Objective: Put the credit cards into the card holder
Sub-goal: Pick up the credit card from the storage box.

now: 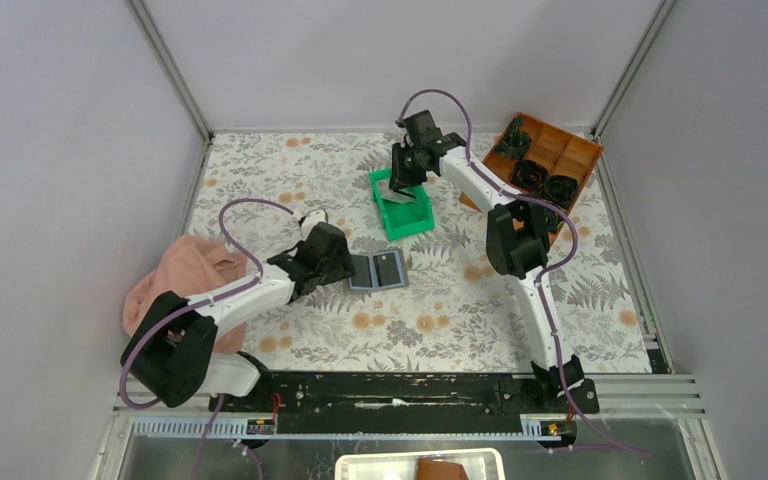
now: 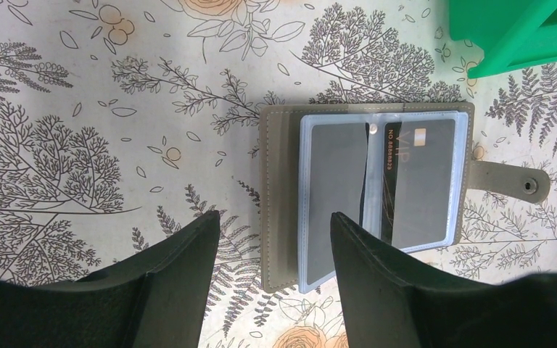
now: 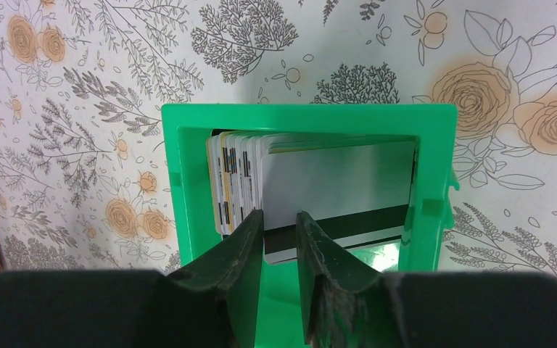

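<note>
Floral tabletop (image 1: 440, 320): left gripper (image 2: 275, 217) gapes over card holder (image 2: 337, 185); right gripper (image 3: 281, 215), narrowed, perhaps pinches credit cards (image 3: 333, 181).

card holder (image 2: 341, 181) corner behind left fingers (image 2: 406, 297), green bin (image 2: 522, 36) cropped

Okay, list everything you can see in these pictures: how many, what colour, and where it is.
card holder: one, grey with a blue inside, lying open mid-table
VIP card: one, black, in the holder's right sleeve
credit cards: one stack, count unclear, mostly pale, standing in the bin
green bin: one, green, beyond the holder
compartment tray: one, brown, far right corner
dark items: several, black, in that tray
cloth: one, pink, left edge
white tray: one, white, below the arm bases
left end effector: one, black, open, at the holder's left edge
right end effector: one, black, at the front card in the bin; grip unclear
</note>
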You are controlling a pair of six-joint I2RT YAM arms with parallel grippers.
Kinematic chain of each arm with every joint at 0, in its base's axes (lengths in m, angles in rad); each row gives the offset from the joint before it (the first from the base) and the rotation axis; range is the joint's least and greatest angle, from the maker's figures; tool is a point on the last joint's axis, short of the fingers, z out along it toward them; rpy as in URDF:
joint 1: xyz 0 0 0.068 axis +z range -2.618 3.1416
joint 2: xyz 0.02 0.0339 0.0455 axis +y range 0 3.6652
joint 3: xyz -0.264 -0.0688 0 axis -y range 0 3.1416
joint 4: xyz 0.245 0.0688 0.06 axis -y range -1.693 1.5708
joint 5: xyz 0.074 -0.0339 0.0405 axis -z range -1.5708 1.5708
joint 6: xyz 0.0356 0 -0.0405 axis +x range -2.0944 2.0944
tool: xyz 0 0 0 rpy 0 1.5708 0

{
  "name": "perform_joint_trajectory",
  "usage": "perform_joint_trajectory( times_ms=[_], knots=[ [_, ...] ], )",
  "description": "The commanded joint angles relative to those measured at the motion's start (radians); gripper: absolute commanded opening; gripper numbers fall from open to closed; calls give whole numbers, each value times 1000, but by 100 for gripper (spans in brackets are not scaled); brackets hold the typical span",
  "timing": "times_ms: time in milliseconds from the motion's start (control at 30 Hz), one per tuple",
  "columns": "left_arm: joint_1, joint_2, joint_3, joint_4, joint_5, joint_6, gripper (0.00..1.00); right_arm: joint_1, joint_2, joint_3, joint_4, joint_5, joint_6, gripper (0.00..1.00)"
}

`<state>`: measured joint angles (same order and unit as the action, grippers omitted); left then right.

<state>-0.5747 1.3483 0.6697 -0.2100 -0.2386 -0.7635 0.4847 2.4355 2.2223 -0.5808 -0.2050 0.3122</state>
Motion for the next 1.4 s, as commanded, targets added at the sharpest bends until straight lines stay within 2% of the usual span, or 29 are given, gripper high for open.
perform_joint_trajectory(
  times_ms=[0,167,400,900,1167,1367],
  knots=[
    [11,9,-15,62,10,24,65,20,-50,36,-25,-41,15,31],
    [14,12,-18,67,17,24,65,20,-45,36,-28,-41,17,33],
    [16,13,-20,71,21,24,65,20,-43,39,-29,-48,19,27],
    [17,18,-25,83,29,26,65,37,-38,91,-49,-52,20,24],
    [22,12,-31,90,37,30,65,35,-46,75,-89,25,-27,22],
    [26,10,-35,99,44,27,65,34,-40,100,-133,86,-69,16]
  ],
)
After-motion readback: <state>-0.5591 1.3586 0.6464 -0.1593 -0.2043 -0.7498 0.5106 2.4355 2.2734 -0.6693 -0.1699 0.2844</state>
